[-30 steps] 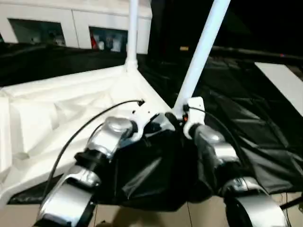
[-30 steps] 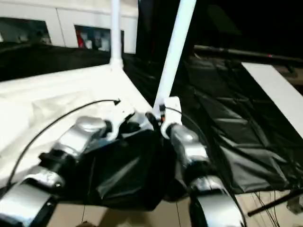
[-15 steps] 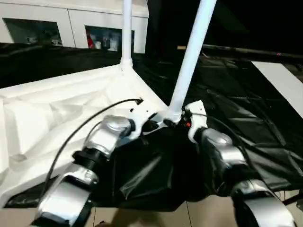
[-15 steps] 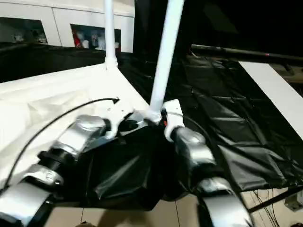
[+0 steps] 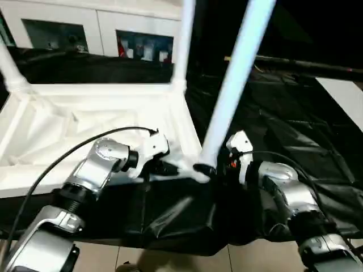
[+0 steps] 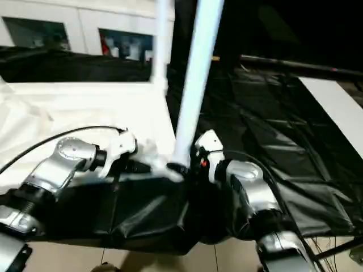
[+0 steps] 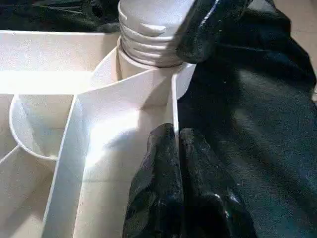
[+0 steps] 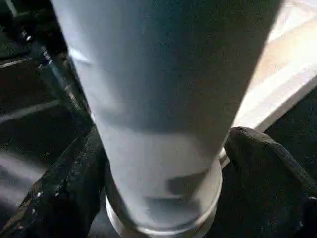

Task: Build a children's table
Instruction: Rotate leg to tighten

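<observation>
Your right gripper [image 8: 163, 198] is straddling the leg [image 5: 229, 107] loosely at the table top's [image 5: 85, 122] near corner, one o'clock; your left gripper [image 7: 176, 163], clenched, is pinching the rim. Knock that leg and it's tilting from its socket. Black sheeting [image 5: 295, 130] is covering the bench; a cabinet [image 5: 85, 34] is standing at twelve.
</observation>
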